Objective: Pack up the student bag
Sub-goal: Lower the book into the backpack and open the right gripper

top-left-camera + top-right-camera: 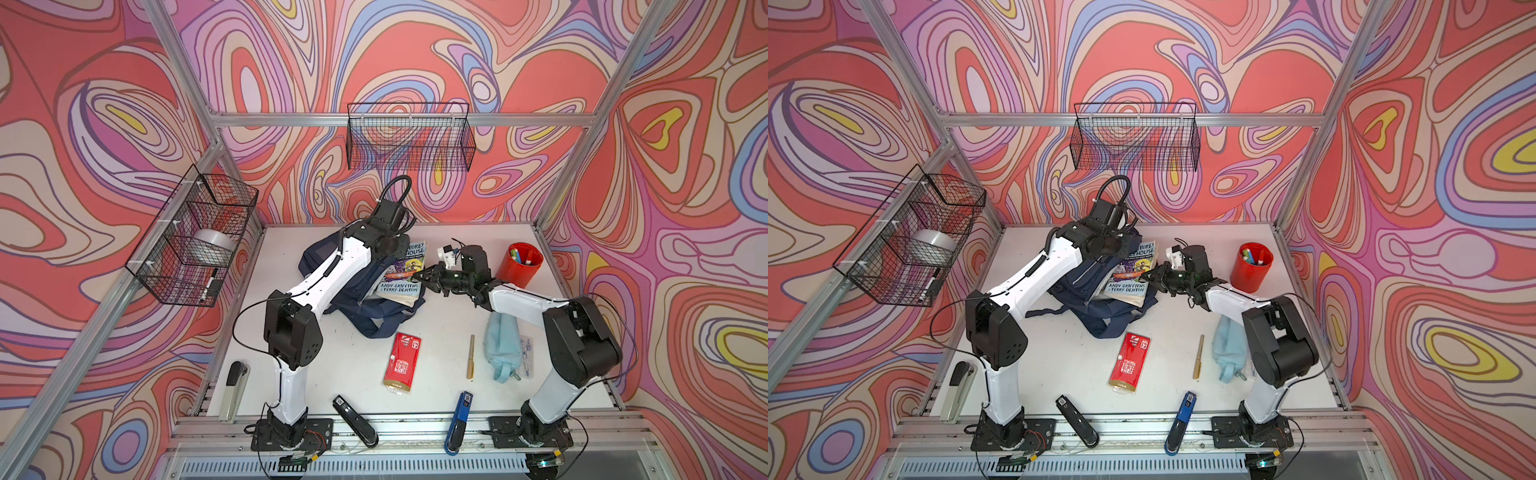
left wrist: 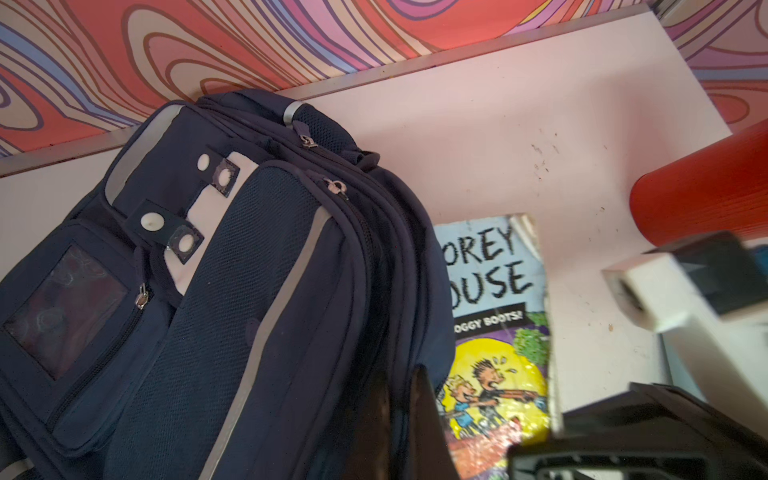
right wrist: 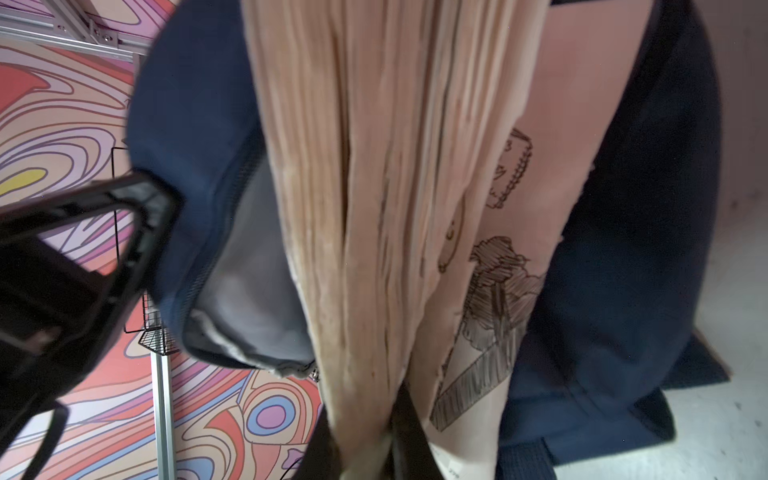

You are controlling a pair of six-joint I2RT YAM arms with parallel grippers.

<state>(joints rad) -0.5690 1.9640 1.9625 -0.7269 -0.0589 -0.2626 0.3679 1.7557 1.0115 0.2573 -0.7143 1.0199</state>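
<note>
A: Progress?
B: Navy striped fabric backpack (image 1: 353, 303) lies on white worktop (image 1: 449, 332). My left tool (image 2: 401, 407) pinches its flap. My right tool (image 1: 426, 277) pinches the colourful paperback book (image 1: 401, 274), seemingly partway in. Unpacked: red packet (image 1: 402, 361), gold pen (image 1: 471, 356), light blue pouch (image 1: 503, 349).

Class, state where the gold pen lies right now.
In both top views the gold pen lies flat on the table, right of centre, between the red packet and the light blue pouch, touching neither.

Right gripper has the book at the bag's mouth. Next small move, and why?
Probably ease the book deeper into the student bag: the right gripper pinches its pages, the left gripper holds the bag's lip up, and most of the cover is outside.
</note>
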